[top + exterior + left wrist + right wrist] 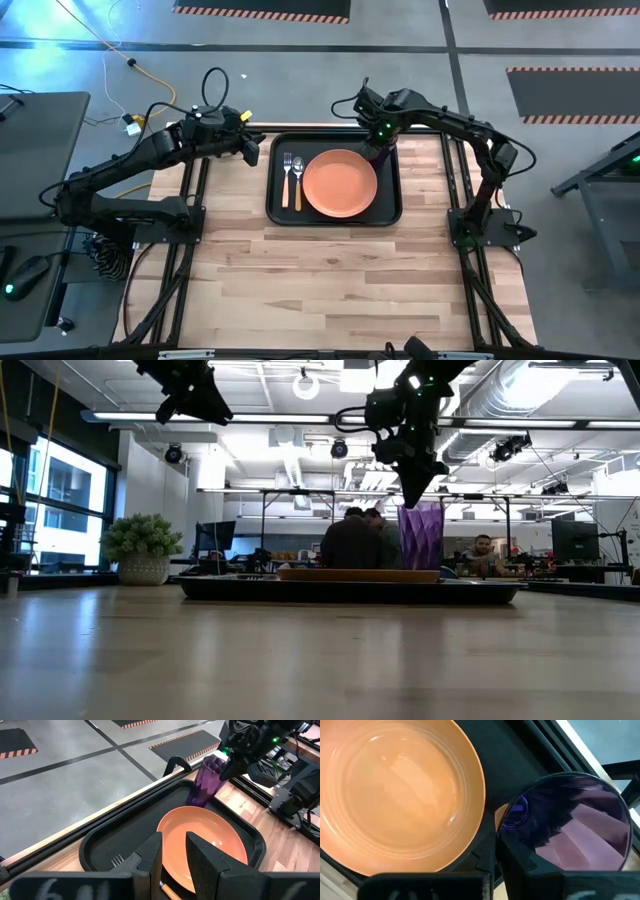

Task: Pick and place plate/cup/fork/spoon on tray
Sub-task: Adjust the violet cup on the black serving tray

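The black tray (275, 195) lies at the table's far middle. On it are the orange plate (340, 183), and to the plate's left the fork (287, 180) and the spoon (297, 182), side by side. The purple cup (378, 153) stands upright at the tray's far right corner, beside the plate. It also shows in the low view (421, 538). My right gripper (381, 138) is right above the cup, shut on it. My left gripper (252, 150) hangs a little open and empty above the tray's far left corner. My right gripper holds the cup by its rim (216, 762), on the side next to the plate, coming from above with fingers pointing down. Its own finger (512, 852) covers the place of contact. The cup is upright, its base (196, 802) at the tray floor; touching or just above, I cannot tell.
The near half of the wooden table (340, 290) lies in front of the tray. Arm bases stand at the left (150, 215) and right (480, 225) edges. People sit in the room beyond the table (355, 540).
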